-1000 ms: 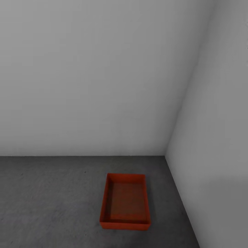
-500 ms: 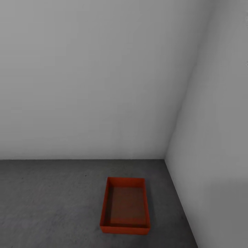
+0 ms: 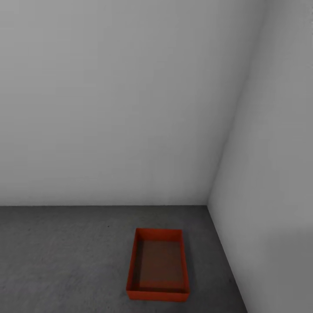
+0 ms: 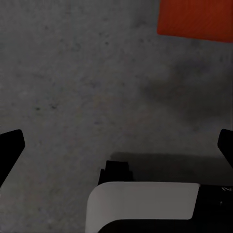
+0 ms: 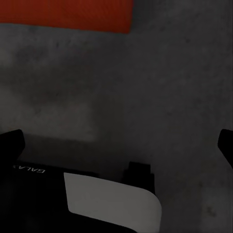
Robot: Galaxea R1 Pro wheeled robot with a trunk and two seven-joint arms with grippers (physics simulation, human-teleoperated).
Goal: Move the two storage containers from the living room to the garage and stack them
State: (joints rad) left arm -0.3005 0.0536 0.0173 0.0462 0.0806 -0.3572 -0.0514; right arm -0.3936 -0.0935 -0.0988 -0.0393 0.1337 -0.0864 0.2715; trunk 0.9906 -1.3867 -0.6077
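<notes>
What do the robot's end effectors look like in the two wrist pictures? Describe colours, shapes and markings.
Each has two black fingers at the picture's edges, a black body and a white rounded panel. The right end effector bears white lettering, partly readable as "GALA".

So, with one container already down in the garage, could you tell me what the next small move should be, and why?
Probably back away and turn to fetch the second bin. One storage container sits empty on the concrete floor near the wall corner, nothing stacked on it, and both grippers, left and right, are open and hold nothing.
</notes>
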